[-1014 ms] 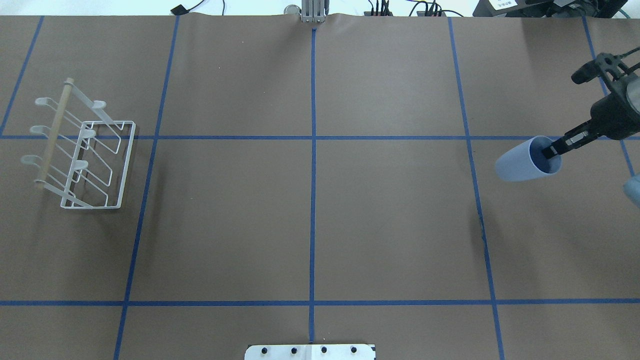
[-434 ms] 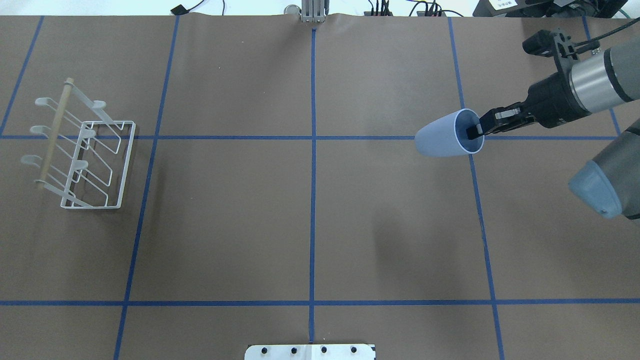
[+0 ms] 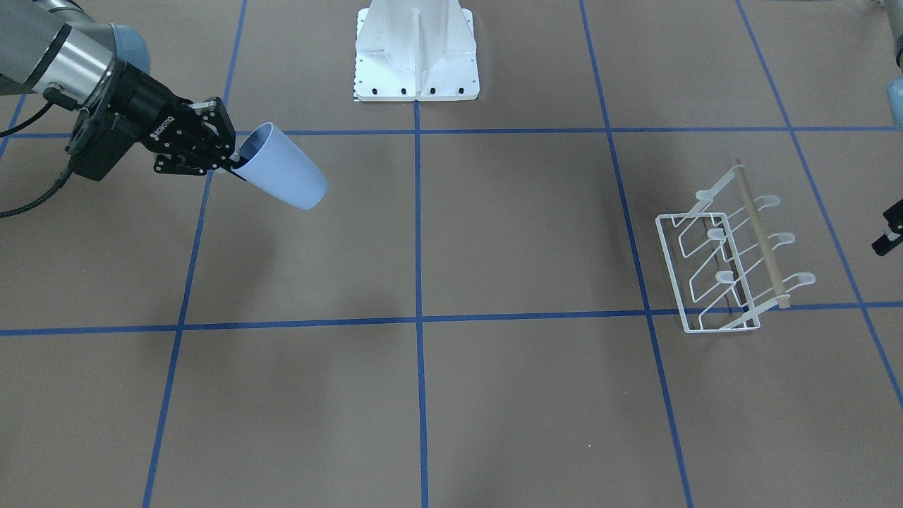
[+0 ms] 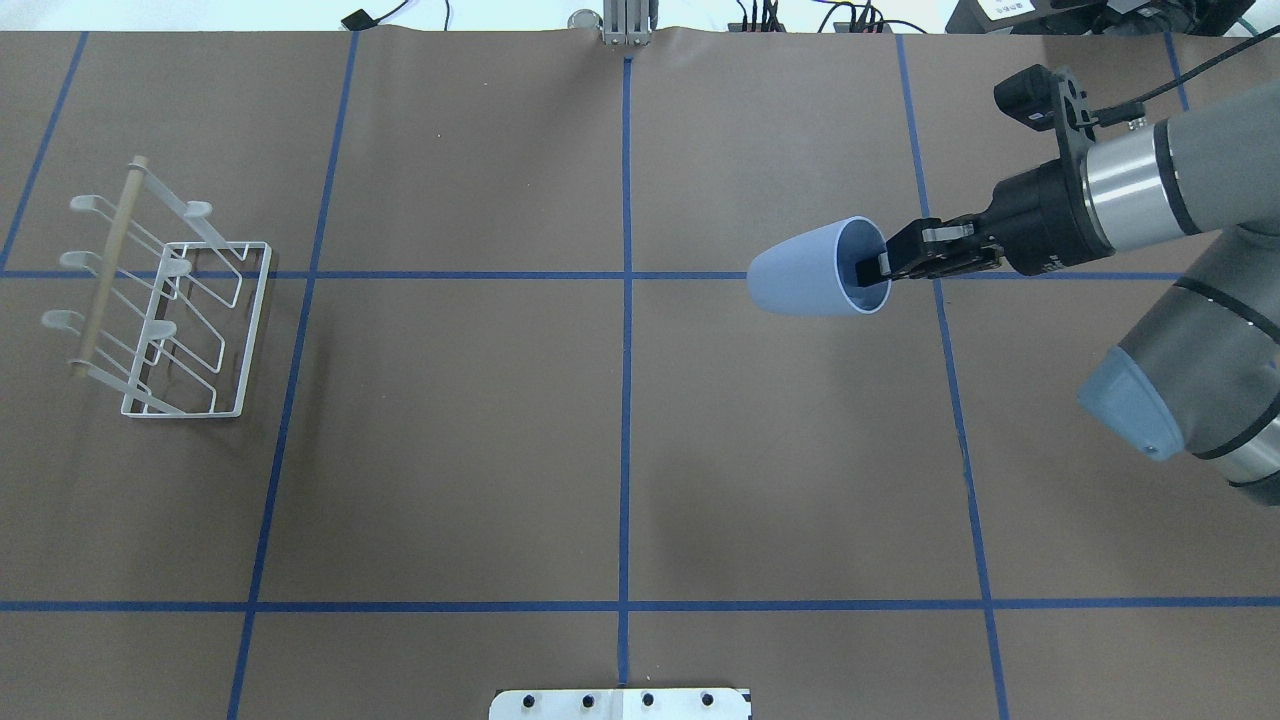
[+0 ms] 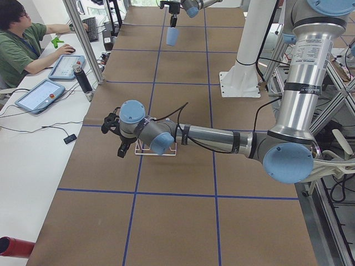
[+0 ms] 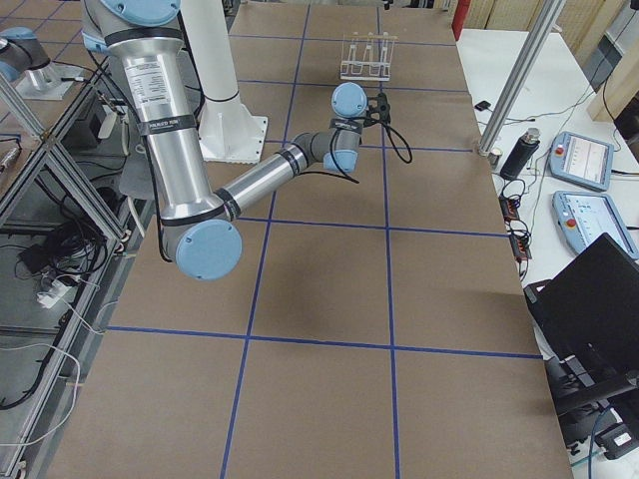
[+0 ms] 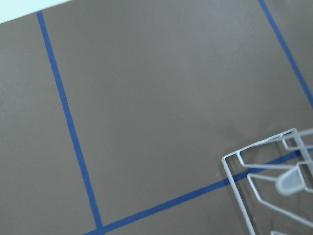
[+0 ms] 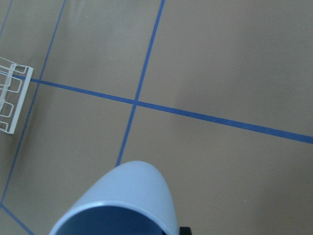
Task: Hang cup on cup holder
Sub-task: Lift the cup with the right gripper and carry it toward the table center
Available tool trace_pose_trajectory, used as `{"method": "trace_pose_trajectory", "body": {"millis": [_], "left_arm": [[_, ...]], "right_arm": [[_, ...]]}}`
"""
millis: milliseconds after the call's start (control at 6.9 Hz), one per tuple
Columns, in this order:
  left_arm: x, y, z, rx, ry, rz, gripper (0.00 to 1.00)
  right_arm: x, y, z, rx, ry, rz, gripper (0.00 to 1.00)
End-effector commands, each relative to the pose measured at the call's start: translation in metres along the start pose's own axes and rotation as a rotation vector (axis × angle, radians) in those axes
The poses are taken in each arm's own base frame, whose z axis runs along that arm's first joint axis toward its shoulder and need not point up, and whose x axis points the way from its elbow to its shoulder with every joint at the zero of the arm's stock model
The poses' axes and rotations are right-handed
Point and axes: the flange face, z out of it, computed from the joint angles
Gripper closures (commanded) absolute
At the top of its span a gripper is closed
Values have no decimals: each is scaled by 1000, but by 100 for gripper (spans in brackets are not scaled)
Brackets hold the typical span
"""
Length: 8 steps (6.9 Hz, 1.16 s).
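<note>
The pale blue cup hangs tilted on its side above the table, right of the centre line, base pointing toward the rack. My right gripper is shut on its rim, one finger inside the mouth. The cup also shows in the front-facing view and the right wrist view. The white wire cup holder with its wooden rod stands at the far left, and its prongs are bare. My left gripper hovers beside the rack; it is wide open.
The white robot base plate sits at the near middle edge. Blue tape lines grid the brown table. An operator sits with tablets and a black bottle past the table's far side.
My right arm has carried the cup leftward from the right edge toward the table's middle. The rack has not moved.
</note>
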Motion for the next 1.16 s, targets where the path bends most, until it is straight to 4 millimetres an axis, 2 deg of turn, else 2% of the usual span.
{"method": "trace_pose_trajectory", "body": {"millis": [0, 145, 290, 434, 724, 1014], "left_arm": [[51, 19, -9, 49, 233, -183, 1], [76, 29, -1, 87, 310, -158, 2], [90, 33, 2, 124, 354, -173, 2], [114, 37, 5, 122, 423, -247, 5], [148, 51, 0, 96, 598, -364, 3], [202, 65, 13, 47, 687, -387, 2]], "right_arm": [[-32, 25, 13, 61, -165, 76, 100], [-38, 33, 16, 85, -221, 76, 100], [-42, 38, 18, 92, -255, 81, 100], [-46, 44, 16, 86, -300, 70, 100], [-52, 55, 5, 79, -421, 53, 100], [-53, 66, 5, 62, -487, 38, 100]]}}
